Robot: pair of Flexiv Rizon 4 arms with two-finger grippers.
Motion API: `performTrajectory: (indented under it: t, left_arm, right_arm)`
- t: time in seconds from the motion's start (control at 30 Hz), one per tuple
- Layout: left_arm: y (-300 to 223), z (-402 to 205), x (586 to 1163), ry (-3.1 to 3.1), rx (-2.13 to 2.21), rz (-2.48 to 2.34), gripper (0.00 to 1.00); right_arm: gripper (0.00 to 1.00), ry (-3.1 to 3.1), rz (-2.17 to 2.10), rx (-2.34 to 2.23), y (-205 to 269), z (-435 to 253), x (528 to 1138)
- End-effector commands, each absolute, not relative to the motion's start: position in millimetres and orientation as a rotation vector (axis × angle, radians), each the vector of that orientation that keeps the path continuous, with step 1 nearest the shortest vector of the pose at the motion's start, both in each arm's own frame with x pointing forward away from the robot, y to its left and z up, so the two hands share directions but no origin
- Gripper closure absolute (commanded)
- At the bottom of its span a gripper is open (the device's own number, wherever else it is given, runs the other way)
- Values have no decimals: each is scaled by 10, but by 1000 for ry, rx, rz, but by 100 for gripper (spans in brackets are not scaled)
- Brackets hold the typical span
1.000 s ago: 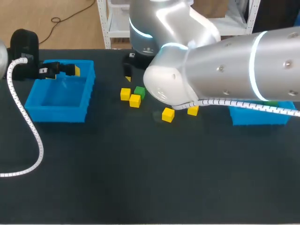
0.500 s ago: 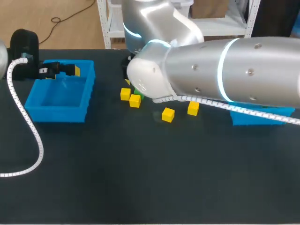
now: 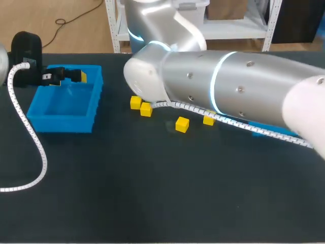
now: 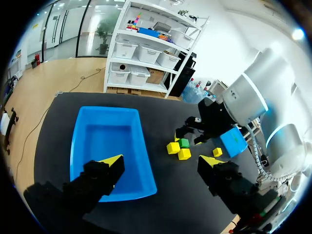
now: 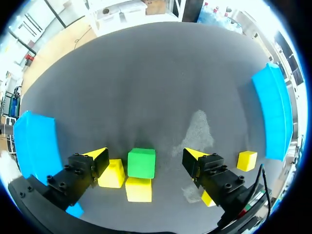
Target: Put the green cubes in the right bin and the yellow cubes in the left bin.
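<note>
– Between the spread right jaws, untouched on the black table point(image 5: 146, 73): small green plastic cube point(image 5: 141, 163), just beside two yellow plastic cubes point(image 5: 138, 189).
– Change: right arm point(image 3: 228, 96) swung left over the pile; grasp looks next. Meanwhile left jaws spread over blue plastic bin point(image 4: 109, 141), unmoved.

Bright even light, soft shadows, fisheye-warped wrist views

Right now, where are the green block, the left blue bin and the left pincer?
green block point(image 5: 141, 163), right wrist view, middle of its top face.
left blue bin point(image 3: 61, 124), head view, its front wall.
left pincer point(image 4: 162, 160), left wrist view, midway between its yellow tips.
</note>
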State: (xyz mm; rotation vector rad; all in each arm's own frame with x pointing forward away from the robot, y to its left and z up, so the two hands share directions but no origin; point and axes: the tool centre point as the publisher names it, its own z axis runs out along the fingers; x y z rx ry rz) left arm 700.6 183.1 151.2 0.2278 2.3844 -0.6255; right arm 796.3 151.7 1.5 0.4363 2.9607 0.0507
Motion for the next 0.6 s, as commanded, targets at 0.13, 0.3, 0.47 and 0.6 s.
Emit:
performTrajectory:
  t: [0.13,0.3,0.47,0.6]
  left_arm:
    - [1847,1498,7000,2375,231,-635,0]
    - [1847,1498,7000,2375,231,-635,0]
    - [1847,1498,7000,2375,231,-635,0]
    - [1847,1498,7000,2375,231,-635,0]
  right_arm:
    - [25,2968,48,482,1489,-65,8029]
    - [97,2975,57,527,1451,-89,8031]
    - [100,2980,54,538,1432,-104,8031]
    - [100,2984,56,548,1431,-106,8029]
